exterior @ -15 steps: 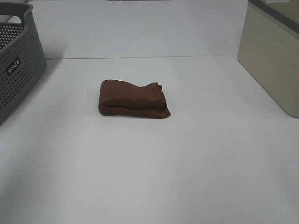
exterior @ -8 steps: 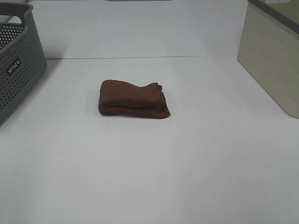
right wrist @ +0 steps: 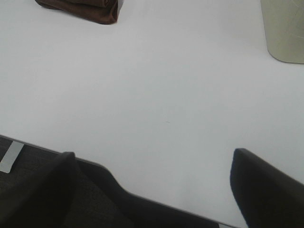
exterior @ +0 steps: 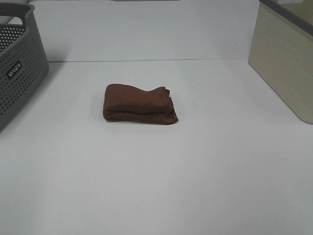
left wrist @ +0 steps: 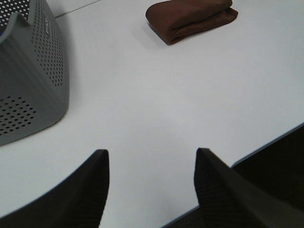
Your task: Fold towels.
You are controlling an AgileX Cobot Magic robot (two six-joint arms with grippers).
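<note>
The dark reddish-brown towel (exterior: pixel 139 104) lies folded into a small thick bundle on the white table (exterior: pixel 161 171), a little left of centre. It also shows in the left wrist view (left wrist: pixel 190 18) and at the edge of the right wrist view (right wrist: pixel 80 8). Neither arm shows in the high view. My left gripper (left wrist: pixel 152 159) is open and empty above the table's near edge, far from the towel. My right gripper (right wrist: pixel 154 159) is open and empty, also at the near edge and far from the towel. No tag shows.
A grey perforated basket (exterior: pixel 17 63) stands at the left edge of the table, close to my left gripper (left wrist: pixel 28 71). A beige bin (exterior: pixel 286 58) stands at the right, also in the right wrist view (right wrist: pixel 285 28).
</note>
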